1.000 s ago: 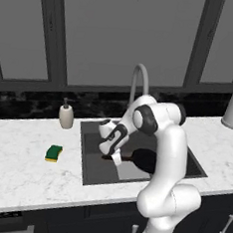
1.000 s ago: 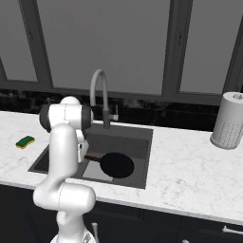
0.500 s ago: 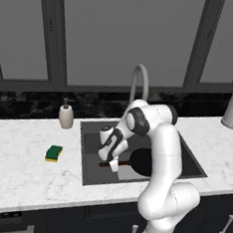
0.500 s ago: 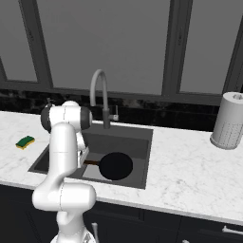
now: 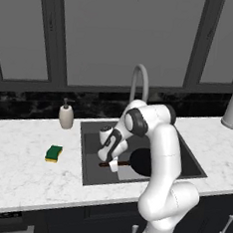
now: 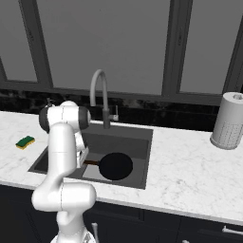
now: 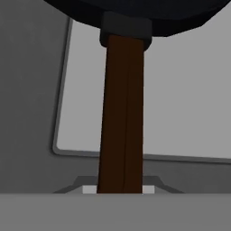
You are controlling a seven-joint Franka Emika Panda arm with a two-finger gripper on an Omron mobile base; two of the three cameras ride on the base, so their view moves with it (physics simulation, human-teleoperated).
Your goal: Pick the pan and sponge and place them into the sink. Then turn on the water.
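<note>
Pan (image 6: 115, 165): lying inside the sink (image 5: 90, 173), round black body resting on the basin floor, partly over the lighter grey square (image 7: 189, 90); in the left base view the pan (image 5: 141, 161) partly hidden behind the arm.
Pan handle (image 7: 122, 113): reddish-brown, pointing away from the pan body toward the basin's left side; running straight up the middle of the hand view to the black rim.
Gripper (image 5: 112, 164): reaching down into the basin at the outer end of the handle; fingertips visible on either side of it, but unable to tell whether spread or pinching the handle.
Sponge (image 5: 54, 153): sitting on the white marble counter (image 5: 18, 172), left of the sink and well apart from it; also showing at the far left in the right base view (image 6: 24, 141).
Faucet (image 6: 100, 97): arching over the back of the basin; spout showing dry.
Soap dispenser (image 5: 65, 115): standing upright near the sink's back left corner.
Paper towel roll (image 6: 229, 121): standing upright on the counter, well right of the sink.
</note>
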